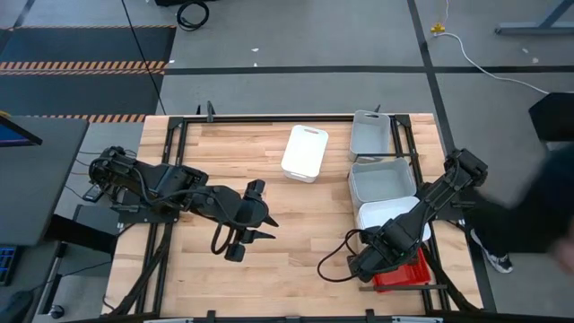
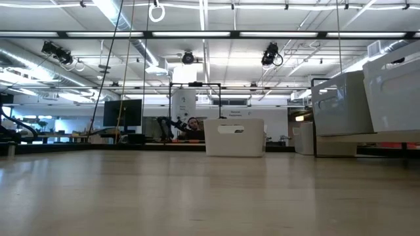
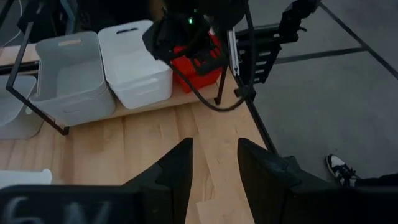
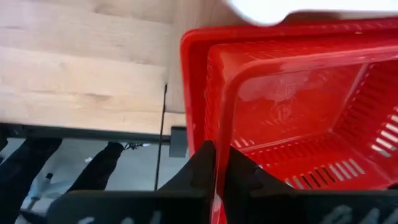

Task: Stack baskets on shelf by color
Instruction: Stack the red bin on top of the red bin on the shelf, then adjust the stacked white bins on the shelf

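The right pincer [image 4: 221,163] was clamped on the left wall of a red mesh-walled plastic basket [image 4: 298,106], one finger inside and one outside, the basket nested in another red one at the five o'clock corner of the slatted wooden desk [image 1: 224,287]. These red baskets sat at the near end of the pale plywood shelf [image 1: 418,269] along the desk's three o'clock edge, with a white plastic bin [image 1: 381,213] just beyond them, then two light grey bins [image 1: 381,179] toward one o'clock. Another white rounded bin [image 1: 305,152] stood alone near twelve o'clock, off the shelf. The left pincer [image 1: 256,226] hovered over the desk's middle, fingers apart and empty. To do this step well, I judge the grip should bite deep on the thin wall and the lift go straight up, so the lower red basket does not ride along; whether the two are stuck together could not be told.
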Available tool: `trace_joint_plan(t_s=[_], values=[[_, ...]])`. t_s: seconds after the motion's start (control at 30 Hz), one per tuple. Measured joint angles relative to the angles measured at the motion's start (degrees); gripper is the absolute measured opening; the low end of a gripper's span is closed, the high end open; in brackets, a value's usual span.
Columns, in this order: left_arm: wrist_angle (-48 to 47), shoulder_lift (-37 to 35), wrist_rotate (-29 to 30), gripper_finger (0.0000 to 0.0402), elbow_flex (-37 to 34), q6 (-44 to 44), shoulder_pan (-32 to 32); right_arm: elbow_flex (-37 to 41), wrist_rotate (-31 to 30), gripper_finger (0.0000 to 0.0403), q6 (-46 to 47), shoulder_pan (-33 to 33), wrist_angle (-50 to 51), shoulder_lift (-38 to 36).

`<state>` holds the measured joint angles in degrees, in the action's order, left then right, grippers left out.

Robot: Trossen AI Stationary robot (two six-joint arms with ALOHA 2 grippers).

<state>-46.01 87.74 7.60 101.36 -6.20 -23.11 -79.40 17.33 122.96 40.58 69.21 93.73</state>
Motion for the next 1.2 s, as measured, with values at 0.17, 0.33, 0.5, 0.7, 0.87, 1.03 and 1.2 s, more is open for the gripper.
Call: trace_joint_plan(t_s=[0.17,0.33,0.5,0.7,0.87,1.03,1.2], values=[[-2.01,0.0,-0.63,0.0132,0.0,0.26,0.02,0.0,-1.18,0.0032,-0.38,-0.01,0.22,0.0],[-2.84,0.0,-3.12,0.0132,0.0,0.87,0.0,0.0,-1.17,0.0065,-0.58,-0.07,0.55,0.0],[-2.81,0.0,-3.4,0.0132,0.0,0.94,0.02,0.0,-1.1,0.0104,-0.58,-0.25,0.52,0.0],[-3.91,0.0,-5.7,0.0132,0.0,2.57,0.0,0.0,-3.6,0.0143,-1.02,-1.11,-4.14,0.02],[-4.49,0.0,-6.35,0.0132,0.0,2.6,0.02,-1.83,-5.25,0.0158,0.17,-1.81,-7.45,-0.05],[-4.37,0.0,-6.37,0.0132,0.0,2.56,0.01,-7.04,-7.84,0.0158,-1.87,-1.66,1.43,-0.26],[-2.03,0.0,-4.7,0.0132,0.0,0.68,0.46,-8.73,-12.27,0.0158,-4.09,-1.66,15.26,-0.28]])
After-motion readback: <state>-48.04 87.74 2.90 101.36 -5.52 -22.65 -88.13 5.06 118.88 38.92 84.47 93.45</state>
